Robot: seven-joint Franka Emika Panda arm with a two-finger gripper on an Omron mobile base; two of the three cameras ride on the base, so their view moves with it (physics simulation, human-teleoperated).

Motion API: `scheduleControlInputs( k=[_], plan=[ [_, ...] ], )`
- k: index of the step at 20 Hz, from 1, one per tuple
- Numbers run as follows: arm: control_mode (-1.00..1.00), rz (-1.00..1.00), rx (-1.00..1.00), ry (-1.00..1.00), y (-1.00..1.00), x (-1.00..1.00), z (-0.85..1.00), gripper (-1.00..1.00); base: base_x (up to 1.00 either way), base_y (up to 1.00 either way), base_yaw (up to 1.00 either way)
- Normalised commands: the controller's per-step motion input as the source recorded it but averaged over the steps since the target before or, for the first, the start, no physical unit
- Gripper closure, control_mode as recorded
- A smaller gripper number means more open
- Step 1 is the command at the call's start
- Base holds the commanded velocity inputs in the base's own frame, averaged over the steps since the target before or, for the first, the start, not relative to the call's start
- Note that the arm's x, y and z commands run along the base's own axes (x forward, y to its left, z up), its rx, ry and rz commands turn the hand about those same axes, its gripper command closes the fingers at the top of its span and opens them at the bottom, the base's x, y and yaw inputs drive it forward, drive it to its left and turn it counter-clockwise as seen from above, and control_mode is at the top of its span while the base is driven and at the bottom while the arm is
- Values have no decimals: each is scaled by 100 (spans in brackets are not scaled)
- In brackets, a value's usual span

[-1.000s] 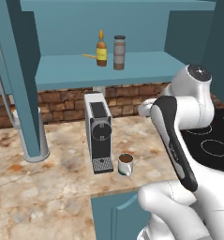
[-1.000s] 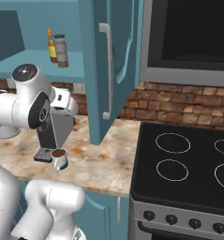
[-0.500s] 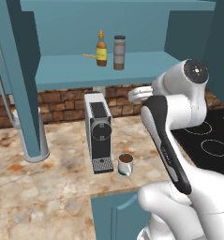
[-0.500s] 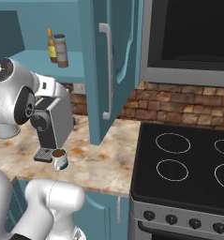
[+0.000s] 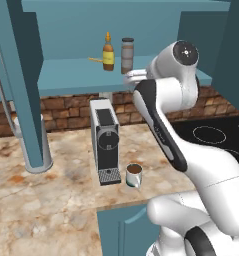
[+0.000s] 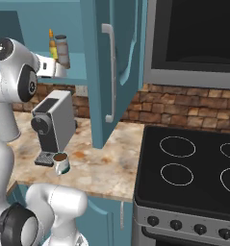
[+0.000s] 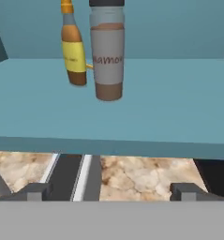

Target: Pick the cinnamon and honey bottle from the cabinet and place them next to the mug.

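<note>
The cinnamon [image 7: 107,51] is a brown jar with a dark lid. It stands upright on the teal cabinet shelf [image 7: 146,112], also seen as the cinnamon [image 5: 127,55]. Close on its left is the honey bottle [image 7: 73,47], amber with a yellow label, seen again as the honey bottle [image 5: 108,52]. My gripper [image 7: 111,192] is open and holds nothing. It sits just in front of and slightly above the shelf's front edge, short of the jar and pointing at it. From the left base view the gripper [image 5: 128,77] is at the shelf front, in front of the jar. The white mug [image 5: 134,175] stands on the counter beside the coffee machine.
A grey coffee machine [image 5: 106,140] stands under the shelf, right below my hand. Open cabinet doors hang at the left [image 5: 21,85] and at the right [image 6: 111,72]. A black stove [image 6: 193,168] lies to the right, with a microwave [image 6: 193,38] above it.
The arm has swung up and leftward. The hand rose from coffee-machine height to the front edge of the cabinet shelf, nearer the jar and bottle. Nothing else moved.
</note>
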Motion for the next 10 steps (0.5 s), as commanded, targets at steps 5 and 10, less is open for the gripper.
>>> scheduleControlInputs(
  k=[5, 10],
  plan=[
    [-100, 0, 1, -9, 2, 31, 23, -100, 0, 0, 0],
    [-100, 1, 6, -8, -7, 28, 7, -100, 0, 0, 0]
  ],
)
